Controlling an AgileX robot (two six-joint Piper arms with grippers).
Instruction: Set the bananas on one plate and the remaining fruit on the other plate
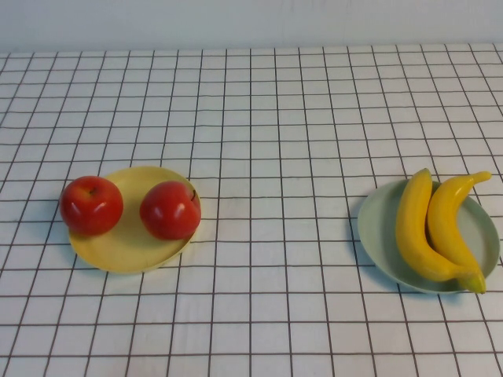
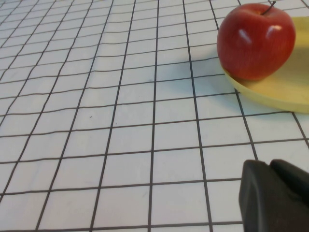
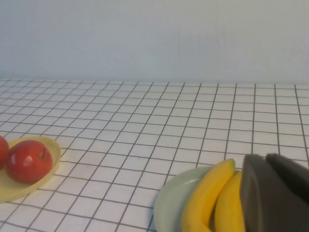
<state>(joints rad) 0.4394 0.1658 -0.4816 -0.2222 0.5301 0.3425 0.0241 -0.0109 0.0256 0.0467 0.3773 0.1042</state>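
Two red apples [image 1: 91,206] [image 1: 170,210] sit on the pale yellow plate [image 1: 130,251] at the left. Two yellow bananas [image 1: 414,228] [image 1: 449,224] lie side by side on the pale green-blue plate [image 1: 376,228] at the right. Neither gripper shows in the high view. In the left wrist view, my left gripper [image 2: 270,165] is shut and empty over bare cloth, apart from an apple [image 2: 256,41] on the yellow plate [image 2: 280,89]. In the right wrist view, my right gripper [image 3: 265,158] is shut and empty, held high above the table, well away from the bananas [image 3: 205,198] on the green-blue plate [image 3: 169,203].
A white cloth with a black grid [image 1: 267,141] covers the whole table. A pale wall [image 3: 154,38] stands behind its far edge. The right wrist view also shows an apple [image 3: 29,160] on the yellow plate [image 3: 14,188] far off.
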